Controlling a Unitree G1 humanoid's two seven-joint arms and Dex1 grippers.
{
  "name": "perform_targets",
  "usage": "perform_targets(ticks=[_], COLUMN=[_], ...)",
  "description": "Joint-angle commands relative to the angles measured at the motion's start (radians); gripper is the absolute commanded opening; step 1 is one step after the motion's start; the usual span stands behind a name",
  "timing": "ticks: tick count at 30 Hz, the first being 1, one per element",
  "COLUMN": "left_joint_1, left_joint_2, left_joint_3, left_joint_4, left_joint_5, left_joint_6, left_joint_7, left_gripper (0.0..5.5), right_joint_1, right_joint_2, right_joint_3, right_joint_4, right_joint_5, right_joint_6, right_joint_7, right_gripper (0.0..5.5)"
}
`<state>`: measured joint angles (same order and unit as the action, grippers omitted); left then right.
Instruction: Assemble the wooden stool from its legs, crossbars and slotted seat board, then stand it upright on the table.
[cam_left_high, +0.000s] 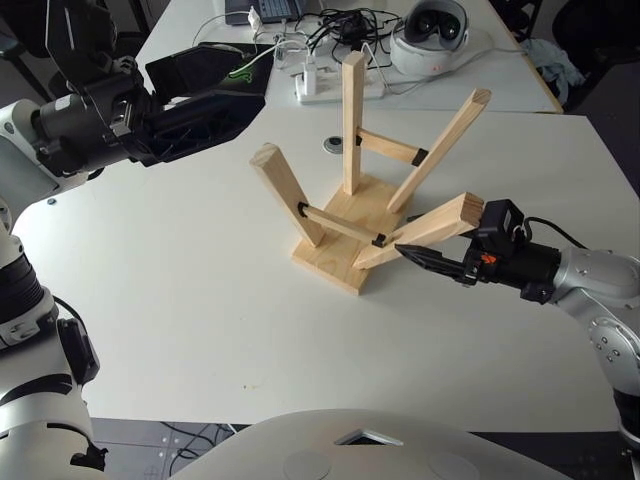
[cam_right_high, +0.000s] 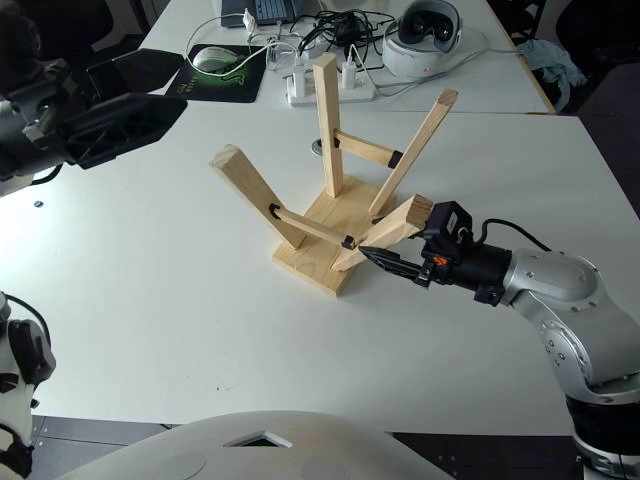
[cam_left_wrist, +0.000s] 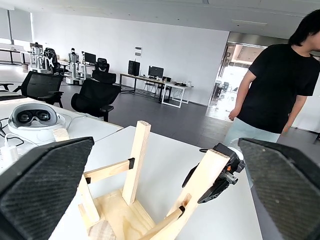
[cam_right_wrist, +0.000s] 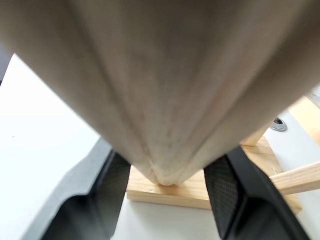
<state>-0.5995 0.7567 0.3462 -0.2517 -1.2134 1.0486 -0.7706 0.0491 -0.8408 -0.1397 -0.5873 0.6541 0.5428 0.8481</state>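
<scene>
The wooden stool stands upside down on the white table, its seat board (cam_left_high: 345, 262) flat on the tabletop and its legs splayed upward. Crossbars (cam_left_high: 340, 225) join the legs in pairs. My right gripper (cam_left_high: 415, 250) is held well above the table at the stool's near right side, shut on the near right leg (cam_left_high: 435, 225). In the right wrist view that leg (cam_right_wrist: 165, 100) runs between the two dark fingers (cam_right_wrist: 227, 200). My left gripper (cam_left_high: 215, 100) hangs open above the table's left side, well apart from the stool. Its wide-spread fingers (cam_left_wrist: 45, 185) frame the stool in the left wrist view.
At the table's far side are a white headset (cam_left_high: 430, 35), a power strip (cam_left_high: 335, 85) with tangled cables, and a dark mouse pad with a mouse (cam_right_high: 225, 65). A cable grommet (cam_left_high: 332, 145) sits just behind the stool. Bare tabletop stretches to the left and front.
</scene>
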Motion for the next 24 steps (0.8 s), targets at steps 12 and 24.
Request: perform_targets(ticks=[12, 24], left_joint_1=[0.034, 0.076], left_joint_2=[0.008, -0.005], left_joint_3=[0.019, 0.032], left_joint_4=[-0.017, -0.047], left_joint_5=[-0.012, -0.017], left_joint_6=[-0.015, -0.041], left_joint_7=[0.030, 0.052], left_gripper=[5.40, 5.40], right_joint_1=[0.042, -0.038], right_joint_2=[-0.087, -0.118], right_joint_3=[0.130, 0.156], right_joint_4=[0.036, 0.094], right_joint_5=[-0.175, -0.117], right_joint_6=[0.011, 0.199], right_joint_7=[-0.034, -0.090], right_gripper=[2.06, 2.06])
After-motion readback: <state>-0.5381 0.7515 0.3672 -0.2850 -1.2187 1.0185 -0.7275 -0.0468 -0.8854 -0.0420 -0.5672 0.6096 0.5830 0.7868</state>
